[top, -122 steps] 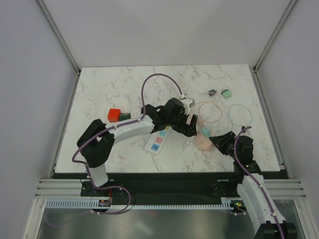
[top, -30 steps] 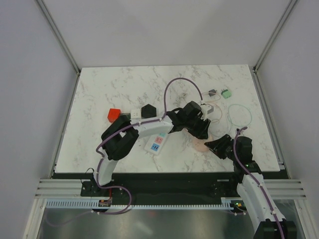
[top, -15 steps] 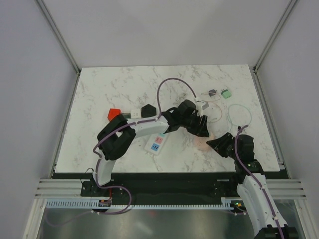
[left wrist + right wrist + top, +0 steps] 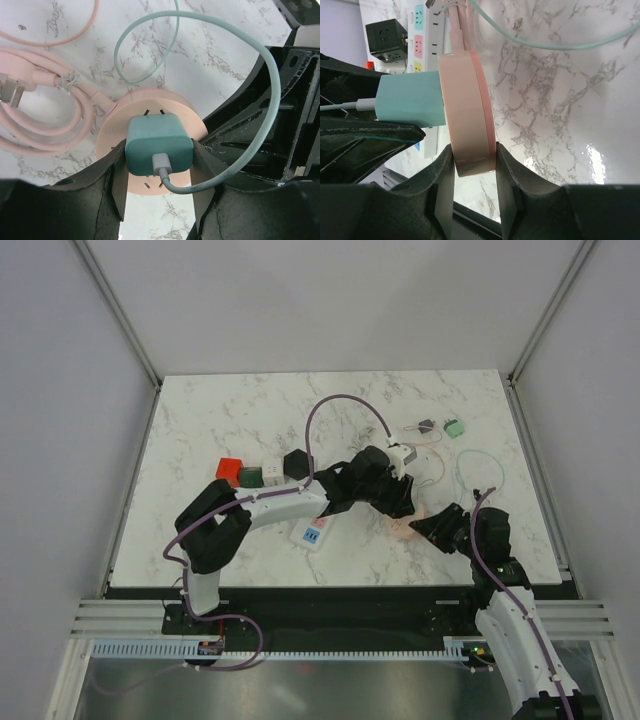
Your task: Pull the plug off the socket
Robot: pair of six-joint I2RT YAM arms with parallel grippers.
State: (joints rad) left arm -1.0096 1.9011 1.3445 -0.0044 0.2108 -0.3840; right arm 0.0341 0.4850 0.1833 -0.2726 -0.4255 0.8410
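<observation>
A teal plug [image 4: 157,137] sits flush in a round pink socket disc [image 4: 462,100], held just above the table right of centre [image 4: 402,530]. My left gripper [image 4: 159,167] is shut on the teal plug, one finger on each side. From the right, my right gripper [image 4: 474,165] is shut on the pink disc's rim. A teal cable [image 4: 240,45] loops away from the plug. The long white power strip [image 4: 313,530] with coloured labels lies to the left, partly under my left arm.
A coiled pink cord [image 4: 45,95] lies beside the disc. A red block [image 4: 229,469], a green block [image 4: 249,476] and a black cube adapter [image 4: 296,461] stand at the left. A small green connector [image 4: 455,427] and a teal cable loop [image 4: 480,470] lie at the back right.
My left arm's elbow has swung right and its wrist has shifted slightly right. The right gripper has stayed by the disc. The left gripper has closed on the teal plug; the right grip is unchanged.
</observation>
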